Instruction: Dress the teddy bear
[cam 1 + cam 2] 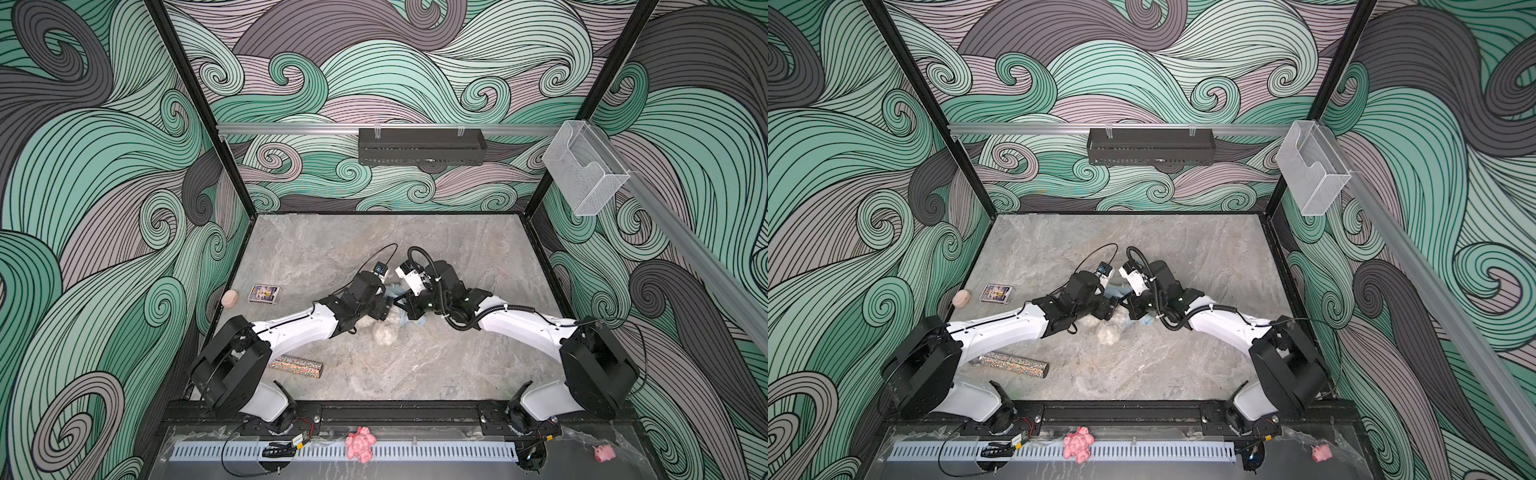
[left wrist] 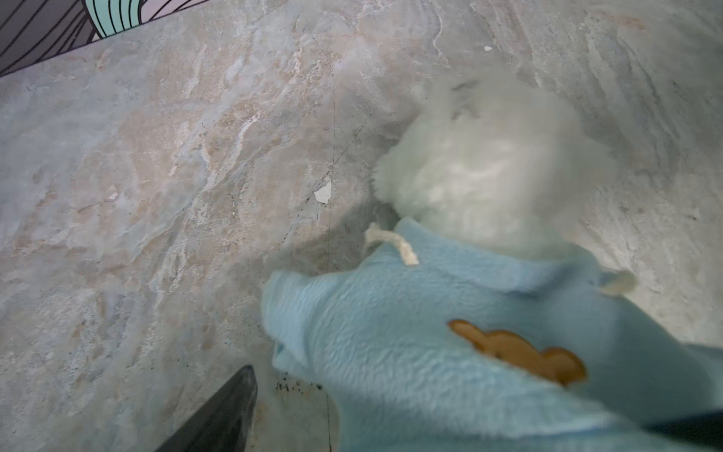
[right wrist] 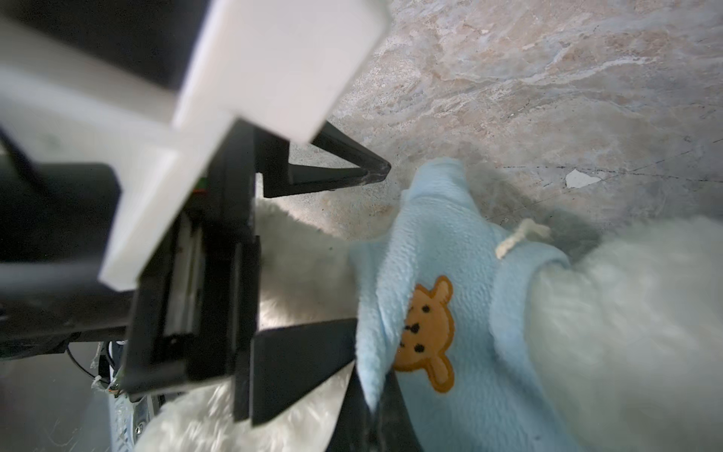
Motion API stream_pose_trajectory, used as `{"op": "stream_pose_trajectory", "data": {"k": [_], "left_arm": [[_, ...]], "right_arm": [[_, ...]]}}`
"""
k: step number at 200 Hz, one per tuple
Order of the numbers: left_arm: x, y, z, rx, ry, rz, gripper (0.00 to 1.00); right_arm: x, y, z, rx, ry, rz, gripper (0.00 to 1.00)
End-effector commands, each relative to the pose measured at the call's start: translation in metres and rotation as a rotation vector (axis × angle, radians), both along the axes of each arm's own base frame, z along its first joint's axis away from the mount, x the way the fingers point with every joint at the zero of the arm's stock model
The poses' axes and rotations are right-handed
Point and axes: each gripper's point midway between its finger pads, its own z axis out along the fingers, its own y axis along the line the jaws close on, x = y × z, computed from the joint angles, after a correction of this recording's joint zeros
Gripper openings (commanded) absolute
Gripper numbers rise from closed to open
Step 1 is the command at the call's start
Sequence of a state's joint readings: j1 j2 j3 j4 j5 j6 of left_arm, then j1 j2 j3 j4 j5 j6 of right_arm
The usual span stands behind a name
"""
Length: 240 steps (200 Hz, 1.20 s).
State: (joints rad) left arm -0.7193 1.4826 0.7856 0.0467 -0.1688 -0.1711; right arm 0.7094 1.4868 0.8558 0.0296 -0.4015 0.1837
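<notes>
- Nearest: teddy bear [image 1: 384,334] lies at the centre of the table [image 1: 415,249]; probably soft, light and squashy.
- On its torso: blue hoodie [image 2: 391,344], limp and stretchy; best gripped at the hem.
- Farther: left gripper [image 3: 369,254] spread astride the body; right gripper [image 3: 377,418] pressed together, apparently nipping the hem.

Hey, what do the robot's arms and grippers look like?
The left arm and right arm have white shells and black joints. The left gripper has black triangular fingers. A ribbed black hose follows the right arm; a thin black cable loops off the left.
</notes>
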Motion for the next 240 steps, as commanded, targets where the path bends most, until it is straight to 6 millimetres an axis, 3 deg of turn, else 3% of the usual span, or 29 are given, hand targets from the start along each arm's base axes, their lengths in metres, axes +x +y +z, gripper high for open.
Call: {"op": "stream_pose_trajectory", "data": {"k": [1, 57, 91, 113, 142, 182, 202, 240], "left_arm": [[0.022, -0.006, 0.017, -0.180, -0.011, 0.104, 0.83], [0.036, -0.017, 0.004, -0.355, 0.077, 0.142, 0.83], [0.030, -0.039, -0.010, -0.377, 0.140, 0.036, 0.87], [0.034, -0.040, -0.023, -0.364, 0.171, 0.049, 0.85], [0.052, -0.019, -0.039, -0.409, 0.232, 0.239, 0.68], [0.070, 0.016, -0.055, -0.492, 0.306, 0.515, 0.49], [0.071, 0.036, -0.061, -0.487, 0.315, 0.642, 0.44], [0.063, 0.068, -0.074, -0.499, 0.337, 0.818, 0.39]], "right_arm": [[-0.012, 0.018, 0.020, 0.105, -0.049, 0.104, 0.00], [-0.024, 0.013, -0.007, 0.120, -0.056, 0.136, 0.00], [-0.018, 0.015, -0.008, 0.128, -0.082, 0.148, 0.00], [-0.015, 0.018, -0.004, 0.145, -0.088, 0.169, 0.00], [-0.021, 0.016, -0.011, 0.147, -0.080, 0.183, 0.00], [-0.042, -0.001, -0.044, 0.110, -0.058, 0.147, 0.00], [-0.053, -0.007, -0.059, 0.073, -0.062, 0.130, 0.00], [-0.060, -0.024, -0.071, 0.078, -0.098, 0.049, 0.00]]}}
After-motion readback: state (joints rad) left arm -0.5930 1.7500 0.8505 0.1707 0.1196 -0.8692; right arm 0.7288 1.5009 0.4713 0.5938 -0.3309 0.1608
